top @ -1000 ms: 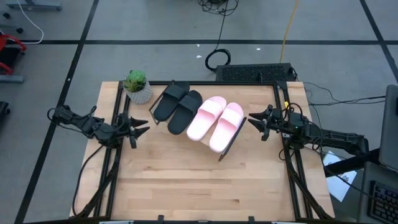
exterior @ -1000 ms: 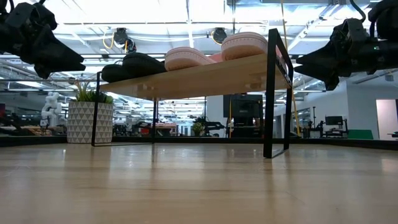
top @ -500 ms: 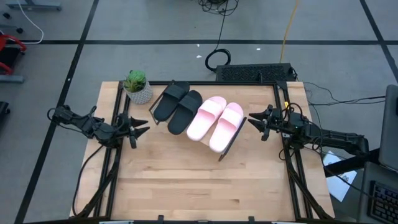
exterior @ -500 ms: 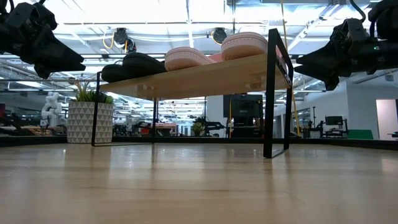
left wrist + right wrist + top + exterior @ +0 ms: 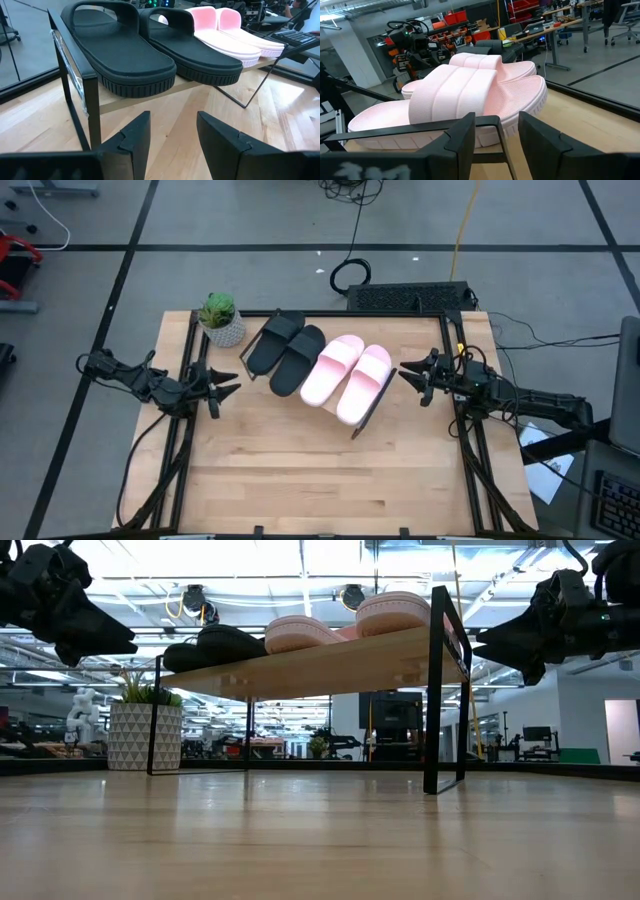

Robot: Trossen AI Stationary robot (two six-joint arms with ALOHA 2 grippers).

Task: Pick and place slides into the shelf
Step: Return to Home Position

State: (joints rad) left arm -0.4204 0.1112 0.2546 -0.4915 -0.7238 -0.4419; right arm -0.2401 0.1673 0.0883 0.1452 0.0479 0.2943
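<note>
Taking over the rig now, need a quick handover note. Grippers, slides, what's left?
Left gripper: open, empty, hovering left of the shelf.
Right gripper: open, empty, hovering right of the shelf.
Black slides and pink slides: all four on the shelf top, side by side, with the black pair nearer the potted plant.
Done: placing.
Left: no slide is off the shelf, so it looks like only parking both arms.

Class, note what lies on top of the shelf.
On the shelf lie a black pair of slides beside a pink pair. They hide most of its plank from above. The left gripper and right gripper hang at either side, open.
</note>
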